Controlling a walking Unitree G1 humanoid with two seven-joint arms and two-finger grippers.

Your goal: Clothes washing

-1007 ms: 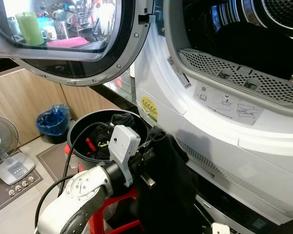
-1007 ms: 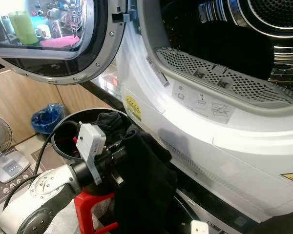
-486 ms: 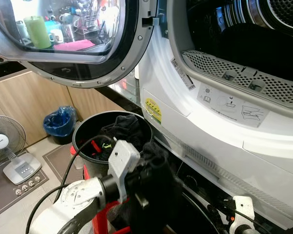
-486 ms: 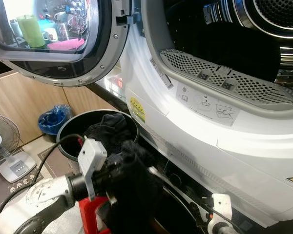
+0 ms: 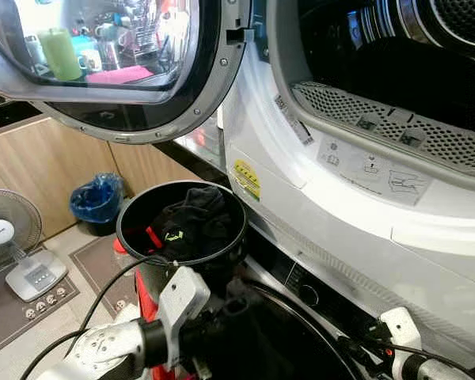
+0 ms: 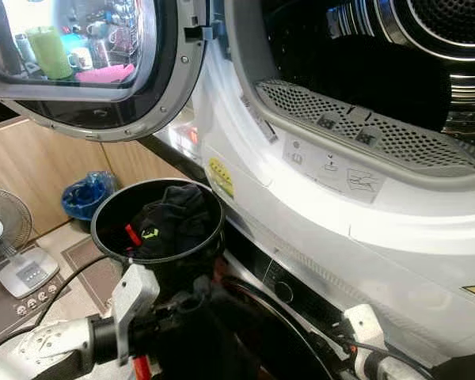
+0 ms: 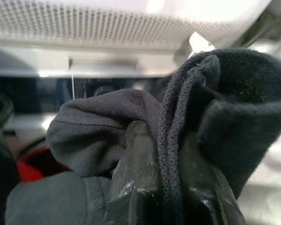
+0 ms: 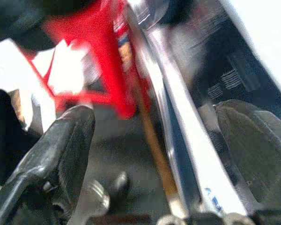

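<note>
One dark garment [image 7: 192, 117] pinched in left end effector [image 7: 171, 154].

Left tool [image 7: 171, 187] clamped on dark cloth [image 7: 107, 122]; right tool [image 8: 154, 140] spread wide, low.

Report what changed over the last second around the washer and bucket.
The left gripper, shut on the dark garment, has dropped lower, carrying it down below the black bucket. The right gripper has come into view, open. The bucket's clothes and the open washer door are unchanged.

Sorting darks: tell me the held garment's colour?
Dark grey garment, clearest in the left wrist view.
</note>
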